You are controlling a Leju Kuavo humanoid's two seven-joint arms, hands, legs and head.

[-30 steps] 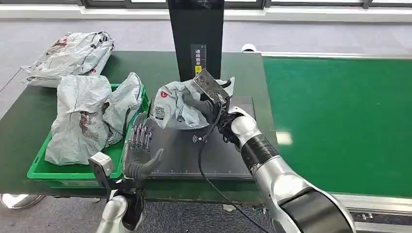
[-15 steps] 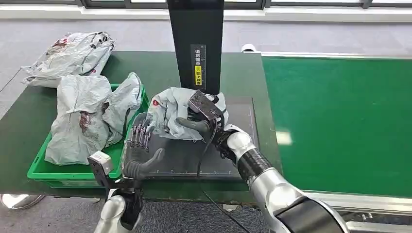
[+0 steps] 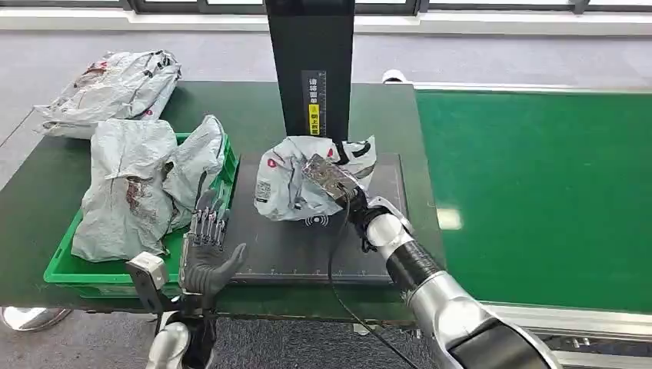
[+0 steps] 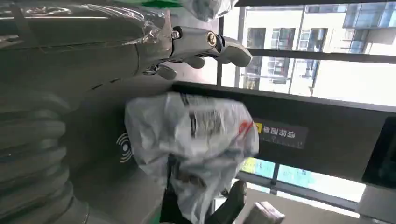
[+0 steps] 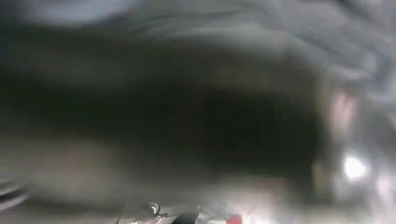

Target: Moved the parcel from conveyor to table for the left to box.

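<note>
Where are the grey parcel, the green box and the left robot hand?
grey parcel (image 3: 288, 184), head view, crumpled front.
green box (image 3: 58, 270), head view, near rim.
left robot hand (image 3: 206, 257), head view, palm.

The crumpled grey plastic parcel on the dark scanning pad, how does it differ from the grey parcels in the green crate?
The crumpled grey plastic parcel lies alone on the dark scanning pad, with the right hand on it; the grey parcels in the green crate sit untouched, piled together. The pad parcel is bunched into a compact ball, while the crate parcels spill over the rim. Both are wrinkled grey mailer bags with red markings.
</note>
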